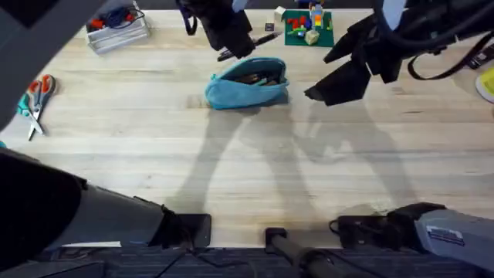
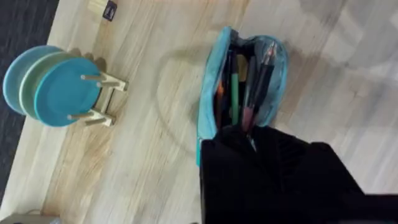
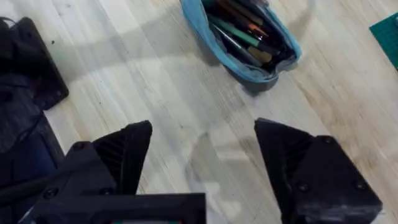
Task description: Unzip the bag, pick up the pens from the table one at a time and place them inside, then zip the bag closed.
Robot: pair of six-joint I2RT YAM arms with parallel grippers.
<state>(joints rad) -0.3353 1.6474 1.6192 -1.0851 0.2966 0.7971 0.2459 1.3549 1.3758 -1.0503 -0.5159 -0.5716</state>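
Observation:
The light-blue bag [image 1: 248,91] lies unzipped at the far middle of the table [image 1: 231,170], with several pens showing in its opening [image 2: 239,93]. My left gripper [image 1: 233,48] hangs just behind and above the bag. It looks shut on a slim black pen [image 2: 263,70] that is held roughly level; the same pen [image 1: 261,40] juts out sideways in the overhead view. My right gripper [image 1: 333,79] hovers to the right of the bag, open and holding nothing. The right wrist view shows the open bag [image 3: 249,68] beyond its spread fingers [image 3: 298,168].
Orange- and teal-handled scissors [image 1: 35,99] lie at the left edge. A clear bin [image 1: 116,31] stands far left, and a green mat with small blocks [image 1: 307,27] at the far edge, just right of the middle. Teal discs on a wooden stand [image 2: 59,87] are near the table's edge.

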